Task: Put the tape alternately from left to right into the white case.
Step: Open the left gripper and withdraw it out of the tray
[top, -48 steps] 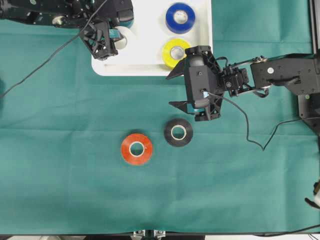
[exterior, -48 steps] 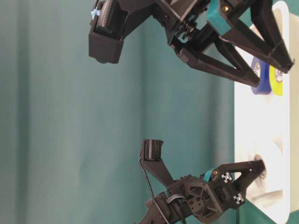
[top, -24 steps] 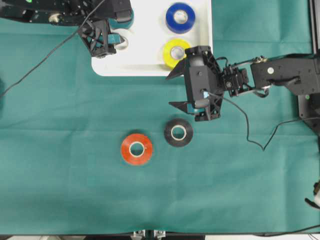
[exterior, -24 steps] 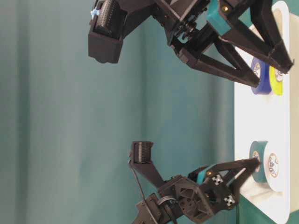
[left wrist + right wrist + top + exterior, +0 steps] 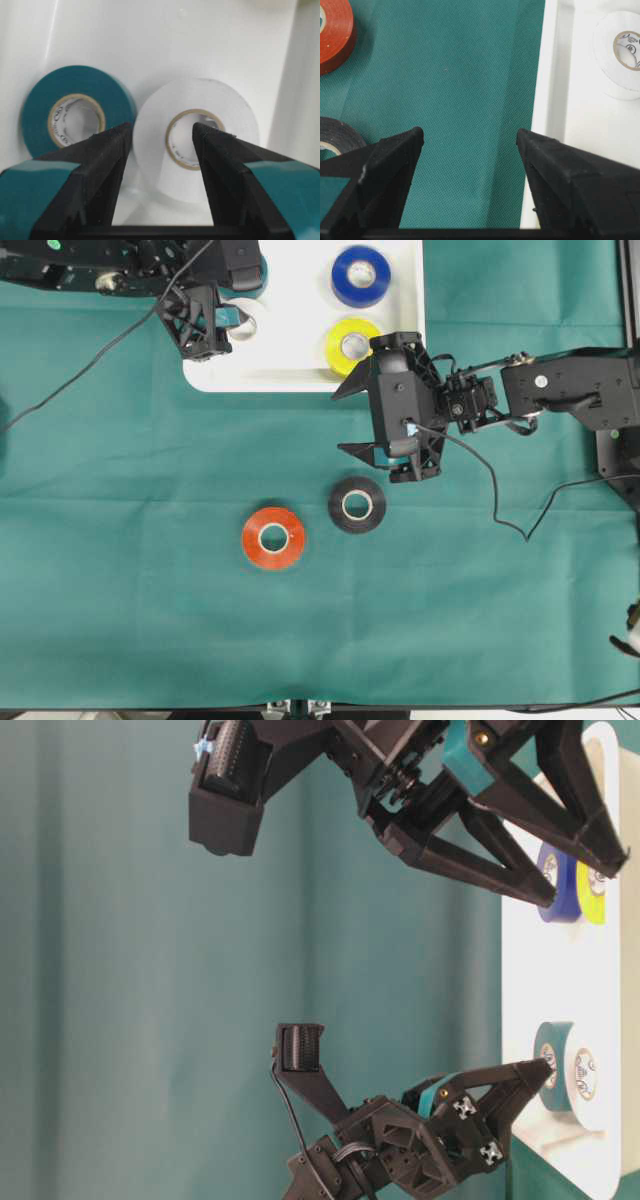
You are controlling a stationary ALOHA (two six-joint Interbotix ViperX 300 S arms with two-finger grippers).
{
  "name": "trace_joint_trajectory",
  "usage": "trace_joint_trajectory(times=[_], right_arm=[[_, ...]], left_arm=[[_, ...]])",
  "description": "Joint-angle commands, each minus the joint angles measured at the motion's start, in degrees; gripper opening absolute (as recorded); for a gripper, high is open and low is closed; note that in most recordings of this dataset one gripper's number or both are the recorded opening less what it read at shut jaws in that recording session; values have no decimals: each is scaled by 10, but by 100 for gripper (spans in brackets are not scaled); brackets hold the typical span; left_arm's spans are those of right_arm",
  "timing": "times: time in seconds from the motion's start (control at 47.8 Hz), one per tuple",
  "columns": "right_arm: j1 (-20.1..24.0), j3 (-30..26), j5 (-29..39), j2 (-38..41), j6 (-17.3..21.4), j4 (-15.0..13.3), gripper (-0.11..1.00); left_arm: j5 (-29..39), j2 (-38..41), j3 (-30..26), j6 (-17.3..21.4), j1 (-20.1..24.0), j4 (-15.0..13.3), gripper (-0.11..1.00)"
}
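The white case (image 5: 300,365) lies at the table's far edge with a blue tape (image 5: 361,275) and a yellow tape (image 5: 352,344) in its right part. A white tape (image 5: 200,150) and a teal tape (image 5: 75,112) lie flat side by side in its left part. My left gripper (image 5: 162,132) is open just short of the white tape (image 5: 258,320), holding nothing. The right gripper (image 5: 352,420) hangs open over the cloth beside the case's near right corner. A black tape (image 5: 357,505) and a red tape (image 5: 273,537) lie on the cloth in front of it.
Green cloth covers the table. The case's raised rim (image 5: 552,100) runs just beyond the right gripper (image 5: 469,134). A black cable (image 5: 500,510) trails from the right arm over the cloth. Open cloth stretches along the near side.
The left gripper let go of the white tape in the case, opened and drew back a little, uncovering the teal tape beside it. The right arm has not moved.
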Motion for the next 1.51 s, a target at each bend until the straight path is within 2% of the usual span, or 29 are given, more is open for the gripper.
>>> trace_joint_trajectory(times=[0.0, 0.314, 0.439, 0.627, 1.004, 1.485], right_arm=[[2, -4, -5, -9, 1, 0, 82], [2, -4, -5, -9, 1, -1, 82], [2, -4, -5, -10, 1, -1, 82], [3, -4, -5, -10, 1, 0, 82], [3, -4, -5, -10, 1, 0, 82], [4, -3, -5, -9, 1, 0, 82]], left_arm=[[0, -20, -4, -2, -11, -1, 100], [17, -58, 32, -11, -72, -3, 99], [17, -77, 49, -25, -103, -3, 94], [17, -95, 67, -59, -146, -3, 84], [17, -97, 86, -144, -221, -3, 84], [17, -98, 87, -209, -275, -3, 84]])
